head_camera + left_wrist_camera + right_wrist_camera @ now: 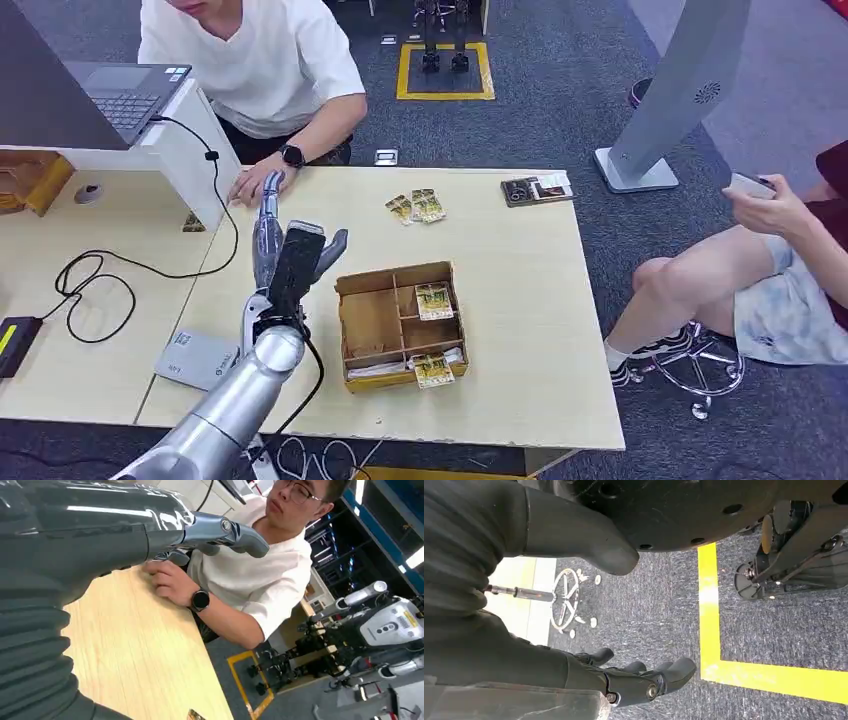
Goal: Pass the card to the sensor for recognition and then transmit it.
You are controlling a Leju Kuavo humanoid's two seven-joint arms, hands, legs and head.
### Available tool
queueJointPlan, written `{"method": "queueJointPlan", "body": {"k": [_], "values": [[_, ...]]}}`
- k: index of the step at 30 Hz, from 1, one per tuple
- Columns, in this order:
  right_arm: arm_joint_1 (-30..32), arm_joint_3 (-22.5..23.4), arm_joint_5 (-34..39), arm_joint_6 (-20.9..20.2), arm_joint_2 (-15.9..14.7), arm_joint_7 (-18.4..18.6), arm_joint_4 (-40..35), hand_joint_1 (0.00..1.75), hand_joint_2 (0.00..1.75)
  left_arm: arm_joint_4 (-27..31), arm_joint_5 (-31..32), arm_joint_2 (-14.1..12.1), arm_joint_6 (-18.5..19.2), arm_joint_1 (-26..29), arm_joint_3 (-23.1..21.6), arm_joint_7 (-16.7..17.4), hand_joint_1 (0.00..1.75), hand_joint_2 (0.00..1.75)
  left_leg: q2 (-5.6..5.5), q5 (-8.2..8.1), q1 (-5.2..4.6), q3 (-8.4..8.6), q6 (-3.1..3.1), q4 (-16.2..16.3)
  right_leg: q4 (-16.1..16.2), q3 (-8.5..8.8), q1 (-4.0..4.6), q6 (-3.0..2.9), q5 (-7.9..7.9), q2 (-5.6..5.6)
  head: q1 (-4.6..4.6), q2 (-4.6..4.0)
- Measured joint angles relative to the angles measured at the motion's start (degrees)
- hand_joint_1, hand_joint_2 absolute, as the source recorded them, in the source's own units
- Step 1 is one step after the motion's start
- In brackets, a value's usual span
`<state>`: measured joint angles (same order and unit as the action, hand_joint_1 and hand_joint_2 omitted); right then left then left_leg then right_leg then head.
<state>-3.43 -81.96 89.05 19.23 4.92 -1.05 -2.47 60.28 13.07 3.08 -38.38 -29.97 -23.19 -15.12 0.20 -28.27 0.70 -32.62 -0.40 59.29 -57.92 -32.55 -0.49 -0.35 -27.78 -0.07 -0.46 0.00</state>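
My left hand (291,256) reaches over the wooden table (520,300), left of the cardboard box, fingers stretched toward a person's hand (254,184). Up close, my left hand (100,535) has its fingertips (240,534) just above that person's hand (169,580), and I see no card between them. A compartmented cardboard box (372,325) holds yellow-green cards (434,300), with one more at its front edge (433,371). Several loose cards (417,207) lie behind the box. A flat grey sensor unit (195,358) lies near the front edge. My right hand (634,680) hangs over the floor, fingers loosely curled, holding nothing.
A person in a white shirt (255,60) sits across the table wearing a watch (291,155). A second person (770,260) sits at the right with a phone. A laptop (125,95) on a white stand, a black cable (95,275) and a dark booklet (537,188) are also here.
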Motion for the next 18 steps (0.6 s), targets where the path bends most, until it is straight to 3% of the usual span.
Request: {"method": "queueJointPlan", "body": {"k": [10,18], "values": [[0.1,0.4,0.0,0.7,0.4,-0.1,0.2,0.00,1.75,9.9,0.4,0.1,0.0,8.1,0.5,-6.8,0.00,0.00,0.01,-0.01,0.00,0.00,0.00,0.0,0.0,0.00,0.00,0.00,-0.01,0.00,-0.02,0.00],[0.1,1.0,0.0,1.0,1.1,-0.1,1.0,0.00,1.75,18.4,1.4,1.9,0.0,14.6,3.5,-13.0,0.00,0.00,0.00,-0.01,0.00,-0.01,0.01,0.0,0.0,0.00,0.00,0.00,-0.01,0.00,-0.02,0.00]]}}
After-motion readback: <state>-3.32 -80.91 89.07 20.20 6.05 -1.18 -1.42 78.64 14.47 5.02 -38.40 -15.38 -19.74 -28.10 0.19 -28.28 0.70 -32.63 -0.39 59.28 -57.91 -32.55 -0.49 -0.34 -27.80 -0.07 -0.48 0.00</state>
